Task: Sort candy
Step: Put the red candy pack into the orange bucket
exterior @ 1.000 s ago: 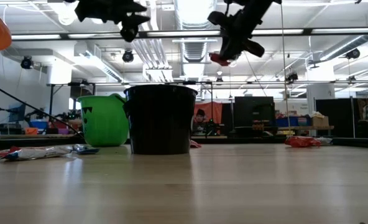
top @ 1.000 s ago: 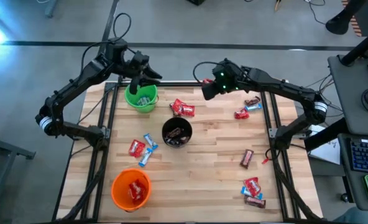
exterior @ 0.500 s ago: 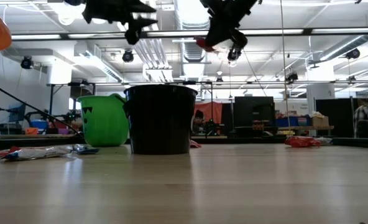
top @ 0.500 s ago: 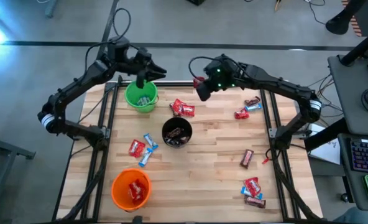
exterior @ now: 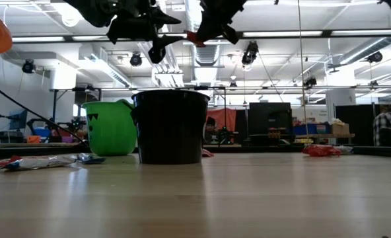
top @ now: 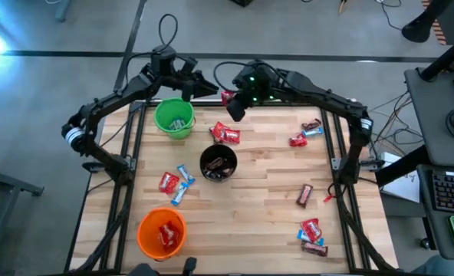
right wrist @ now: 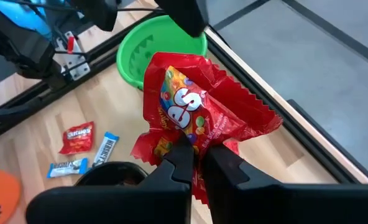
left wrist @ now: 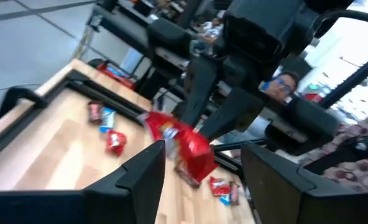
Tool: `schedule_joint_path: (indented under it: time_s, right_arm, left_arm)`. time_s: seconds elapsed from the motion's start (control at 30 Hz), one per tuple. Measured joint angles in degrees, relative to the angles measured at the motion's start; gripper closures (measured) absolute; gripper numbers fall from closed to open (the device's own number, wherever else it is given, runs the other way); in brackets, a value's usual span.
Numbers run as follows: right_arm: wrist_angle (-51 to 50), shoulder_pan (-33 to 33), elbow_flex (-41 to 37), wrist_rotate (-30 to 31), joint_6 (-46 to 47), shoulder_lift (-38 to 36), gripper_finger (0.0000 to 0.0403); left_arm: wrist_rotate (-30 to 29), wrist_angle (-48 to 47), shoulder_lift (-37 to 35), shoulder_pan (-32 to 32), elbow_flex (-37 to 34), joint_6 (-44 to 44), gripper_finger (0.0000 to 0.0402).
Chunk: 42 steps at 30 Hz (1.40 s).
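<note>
Red candy packet carried high, apparently for a hand-over.
The red candy packet [right wrist: 199, 118] hangs pinched in the closed right pincer [top: 235, 103] above the table's [top: 265, 192] far edge, beside the green cup [top: 173, 119]; the left pincer [left wrist: 202, 165] faces it with fingers spread, empty. Open air surrounds both; loose candy lies well apart below.

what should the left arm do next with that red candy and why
Probably close the left gripper on the red candy. The right gripper pinches it in midair above the table's far edge, near the green cup, and the left fingers stand open just short of it, as for a handover.
</note>
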Motion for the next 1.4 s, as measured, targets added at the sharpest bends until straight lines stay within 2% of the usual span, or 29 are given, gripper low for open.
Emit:
schedule_joint_path:
  time_s: [0.2,0.43,1.1,1.23,1.4]
  right_arm:
    - [-0.85,0.01,4.19,-0.02,-0.13,3.57,0.0391]
    - [-1.06,0.14,6.57,0.01,0.02,4.20,0.0391]
    - [1.16,0.27,6.88,-0.04,0.96,4.52,0.0391]
    - [1.31,0.27,6.88,-0.30,0.94,4.51,0.0391]
    - [1.27,0.27,6.88,-0.49,0.92,4.47,0.0390]
  left_arm:
    - [0.20,-0.15,0.43,-0.01,0.00,-0.47,0.0210]
    - [-0.22,-0.24,0.41,0.03,0.00,-1.11,0.0210]
    - [-1.35,0.53,1.59,-2.48,0.00,0.99,0.0213]
    - [-1.44,1.05,1.59,-2.54,0.00,3.28,0.0247]
    - [-2.27,1.01,1.59,-2.66,0.00,7.90,0.0345]
